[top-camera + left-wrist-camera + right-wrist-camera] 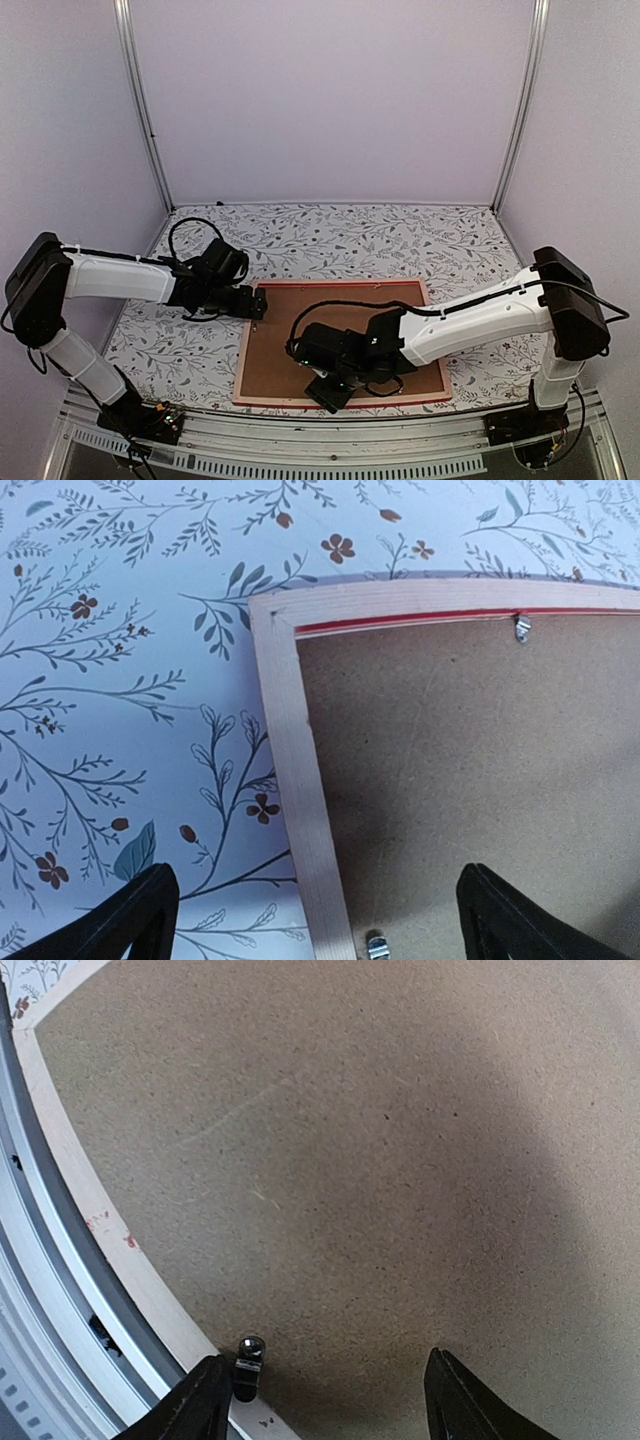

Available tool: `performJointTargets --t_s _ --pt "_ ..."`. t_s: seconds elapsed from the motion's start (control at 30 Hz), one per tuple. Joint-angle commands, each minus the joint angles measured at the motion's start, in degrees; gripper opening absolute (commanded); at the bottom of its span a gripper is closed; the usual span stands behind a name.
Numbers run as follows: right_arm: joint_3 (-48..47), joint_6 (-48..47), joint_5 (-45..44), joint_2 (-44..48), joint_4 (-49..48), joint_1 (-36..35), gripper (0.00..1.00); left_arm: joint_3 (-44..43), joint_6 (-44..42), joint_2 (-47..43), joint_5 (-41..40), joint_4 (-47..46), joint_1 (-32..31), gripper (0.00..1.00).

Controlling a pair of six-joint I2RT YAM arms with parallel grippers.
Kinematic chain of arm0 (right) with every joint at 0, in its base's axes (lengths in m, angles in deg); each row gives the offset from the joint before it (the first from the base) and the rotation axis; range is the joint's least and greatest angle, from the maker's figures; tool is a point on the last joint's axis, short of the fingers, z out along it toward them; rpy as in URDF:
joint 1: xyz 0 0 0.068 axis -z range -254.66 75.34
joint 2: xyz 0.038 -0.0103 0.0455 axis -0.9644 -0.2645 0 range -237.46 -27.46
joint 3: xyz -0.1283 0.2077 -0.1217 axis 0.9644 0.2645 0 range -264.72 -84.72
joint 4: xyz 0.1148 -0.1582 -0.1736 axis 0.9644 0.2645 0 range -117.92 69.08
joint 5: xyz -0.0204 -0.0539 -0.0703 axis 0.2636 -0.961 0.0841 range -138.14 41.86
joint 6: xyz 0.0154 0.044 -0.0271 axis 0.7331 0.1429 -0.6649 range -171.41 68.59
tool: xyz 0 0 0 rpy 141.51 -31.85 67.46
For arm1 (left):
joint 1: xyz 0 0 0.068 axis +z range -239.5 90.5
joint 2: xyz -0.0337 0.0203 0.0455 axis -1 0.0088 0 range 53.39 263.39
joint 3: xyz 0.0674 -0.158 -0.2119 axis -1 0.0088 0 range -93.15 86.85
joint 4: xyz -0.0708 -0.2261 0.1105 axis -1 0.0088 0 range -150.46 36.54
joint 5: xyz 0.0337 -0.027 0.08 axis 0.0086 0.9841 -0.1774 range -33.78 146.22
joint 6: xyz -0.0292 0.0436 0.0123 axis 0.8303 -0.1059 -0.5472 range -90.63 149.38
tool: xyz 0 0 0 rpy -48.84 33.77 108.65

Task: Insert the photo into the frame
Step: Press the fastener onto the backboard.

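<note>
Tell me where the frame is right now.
In the top view the frame lies back-up on the table, near middle, holding the backing board; the left tool is at its far-left corner, the right tool over its near rail.

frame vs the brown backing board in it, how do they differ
The frame is pale wood with a red strip showing; the backing board is plain brown. The frame is a thin rim; the backing board is a broad sheet filling it. Both are rectangular and lie flat on the table.
</note>
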Motion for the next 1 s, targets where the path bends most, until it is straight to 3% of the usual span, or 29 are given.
performJointTargets --t_s 0.0,0.33,0.67,0.97 --pt "-1.3 -0.1 -3.9 -1.1 3.4 -0.7 0.68 1.0 -0.5 -0.3 1.6 -1.8 0.5 1.00" --pt "-1.3 0.1 -5.4 -0.9 3.8 -0.8 0.55 1.5 0.0 -0.1 2.9 -2.3 0.6 0.99" --pt "1.7 1.9 -4.4 4.3 2.7 -0.7 0.74 7.6 2.5 -9.9 5.8 -0.7 -1.3 1.00" --pt "9.4 5.5 -3.1 13.6 2.3 3.2 0.77 16.1 13.5 -25.5 6.4 8.9 -10.2 0.99"
